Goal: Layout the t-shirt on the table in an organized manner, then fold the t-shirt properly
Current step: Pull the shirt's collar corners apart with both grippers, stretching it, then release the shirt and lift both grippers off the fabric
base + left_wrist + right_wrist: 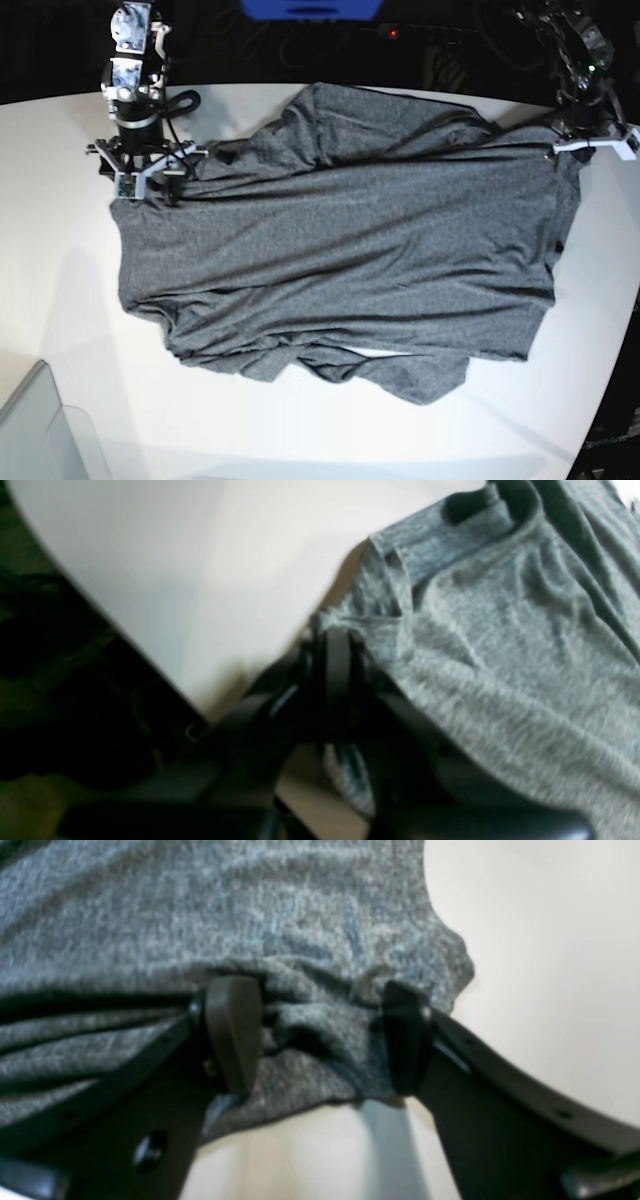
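The dark heather-grey t-shirt (340, 250) lies spread across the white table (60, 300), wrinkled, with bunched folds along its near edge. At the shirt's far right corner, my left gripper (590, 145) is shut on the cloth. The left wrist view shows that gripper (337, 645) pinching the t-shirt (500, 630) at its edge, beside bare table (200, 555). My right gripper (140, 180) is at the shirt's far left corner. In the right wrist view it (320, 1035) stands open, its fingers (235, 1030) wide apart with a fold of the t-shirt (250, 915) lying between them.
A translucent grey bin corner (30, 430) sits at the table's near left. The table's curved edge (610, 380) runs down the right side, with dark floor beyond. A blue object (310, 8) sits behind the table's far edge.
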